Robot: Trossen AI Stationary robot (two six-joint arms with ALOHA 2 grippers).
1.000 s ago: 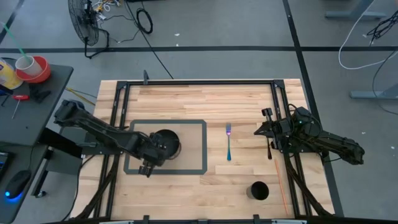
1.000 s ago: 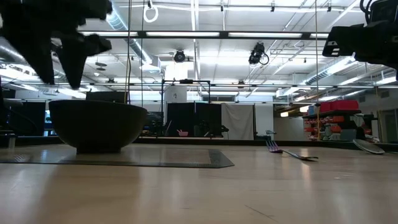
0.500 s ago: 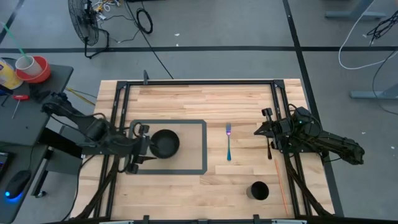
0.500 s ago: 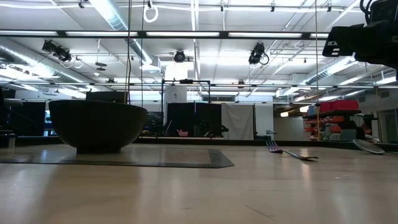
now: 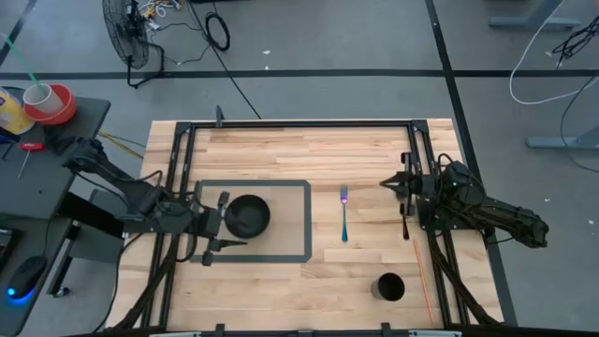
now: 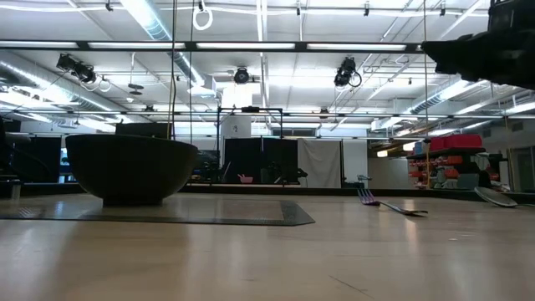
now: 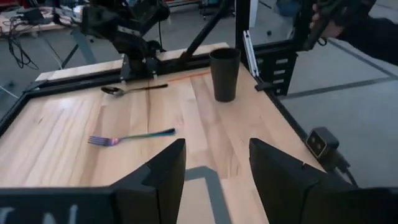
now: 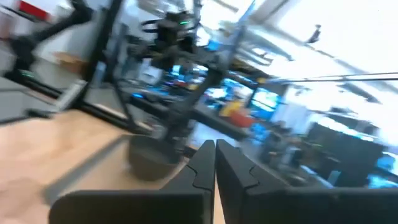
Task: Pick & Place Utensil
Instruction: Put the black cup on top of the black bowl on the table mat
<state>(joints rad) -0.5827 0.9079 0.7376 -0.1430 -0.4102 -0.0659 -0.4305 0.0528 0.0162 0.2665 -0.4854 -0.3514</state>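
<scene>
A rainbow-tinted fork (image 5: 344, 213) lies flat on the wooden table, right of the grey-outlined mat; it also shows as fork (image 7: 130, 136) and fork (image 6: 389, 206). A spoon (image 5: 406, 225) lies under the right arm, also seen as spoon (image 7: 134, 89). A dark bowl (image 5: 249, 215) stands on the mat, and a dark cup (image 5: 389, 286) stands near the near edge. My left gripper (image 5: 223, 223) is open just left of the bowl, its fingers (image 7: 158, 177) pointing toward the fork. My right gripper (image 5: 387, 184), fingers shut (image 8: 215, 158), hovers right of the fork.
The grey mat outline (image 5: 307, 220) frames the bowl (image 6: 131, 170). Black frame rails (image 5: 416, 150) run along the table's sides and far edge. The cup (image 7: 224, 74) stands upright near the right rail. Bare wood lies between the fork and the mat.
My left gripper has risen, leaving the low view, and now hovers level beside the bowl. My right gripper has shifted slightly toward the far edge and turned; its wrist view is blurred.
</scene>
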